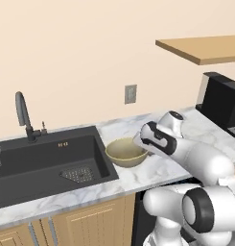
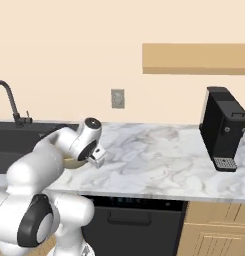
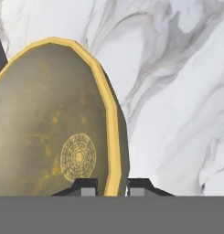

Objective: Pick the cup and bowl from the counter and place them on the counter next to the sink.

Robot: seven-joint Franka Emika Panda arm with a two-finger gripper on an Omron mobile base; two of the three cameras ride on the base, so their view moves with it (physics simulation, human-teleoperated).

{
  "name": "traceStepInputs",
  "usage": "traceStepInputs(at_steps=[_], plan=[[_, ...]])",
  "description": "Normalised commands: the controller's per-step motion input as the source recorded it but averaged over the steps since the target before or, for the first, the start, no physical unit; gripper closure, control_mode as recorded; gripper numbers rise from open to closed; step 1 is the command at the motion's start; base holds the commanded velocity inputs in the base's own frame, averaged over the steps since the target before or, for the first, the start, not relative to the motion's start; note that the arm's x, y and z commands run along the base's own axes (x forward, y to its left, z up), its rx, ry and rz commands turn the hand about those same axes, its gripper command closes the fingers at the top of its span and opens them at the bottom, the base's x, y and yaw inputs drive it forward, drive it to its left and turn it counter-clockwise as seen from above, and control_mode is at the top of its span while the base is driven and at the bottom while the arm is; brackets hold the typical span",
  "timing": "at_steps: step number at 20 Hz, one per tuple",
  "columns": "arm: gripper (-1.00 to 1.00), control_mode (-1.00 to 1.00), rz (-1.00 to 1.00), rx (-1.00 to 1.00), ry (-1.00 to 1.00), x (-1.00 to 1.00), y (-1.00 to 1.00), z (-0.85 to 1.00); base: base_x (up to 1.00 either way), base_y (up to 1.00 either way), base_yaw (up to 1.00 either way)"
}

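Beside the sink [image 1: 47, 163], on the white marble counter [image 1: 152, 175], you have the olive-gold bowl [image 1: 126, 152] sitting just right of the black basin's edge, upright, its rim facing up. Your gripper [image 3: 111, 186] is at the bowl's right-hand rim: in the hand view the two dark fingertips [image 3: 86, 186] straddle the yellow rim, one inside the bowl and one outside, so the claw is pinching the bowl's wall. That same view shows you the bowl's dull interior with a ringed golden mark at its bottom, and veined marble beyond the rim. From the left base view the arm's wrist covers the bowl's right edge, and the fingers themselves are hidden behind the wrist there. From the right base view you see the bowl [image 2: 70, 162] only as a sliver under the forearm, with the gripper's pale end [image 2: 97, 158] just beside it over the counter. At the sink's back left stands the dark gooseneck faucet [image 1: 24, 116]. On the wall behind the counter is a grey outlet plate [image 1: 131, 93], further right a black coffee machine [image 2: 223, 128] stands on the marble, and a wooden shelf [image 2: 196, 58] hangs above it.
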Motion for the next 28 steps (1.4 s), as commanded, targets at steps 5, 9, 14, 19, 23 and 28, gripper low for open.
traceStepInputs(at_steps=[5,9,14,19,23,28], plan=[[1.00,-1.00,0.00,0.00,0.00,0.41,-0.12,-0.25,0.00,0.00,0.00],[1.00,-1.00,0.00,0.00,0.00,0.29,-0.11,-0.23,0.00,0.00,0.00],[1.00,-1.00,0.00,0.00,0.00,0.04,-0.01,-0.05,0.00,0.00,0.00],[-1.00,-1.00,0.00,0.00,0.00,0.00,0.00,0.00,0.00,0.00,0.00],[-1.00,-1.00,0.00,0.00,0.00,0.00,0.00,0.00,0.00,0.00,0.00],[-1.00,-1.00,0.00,0.00,0.00,0.00,0.00,0.03,0.00,0.00,0.00]])
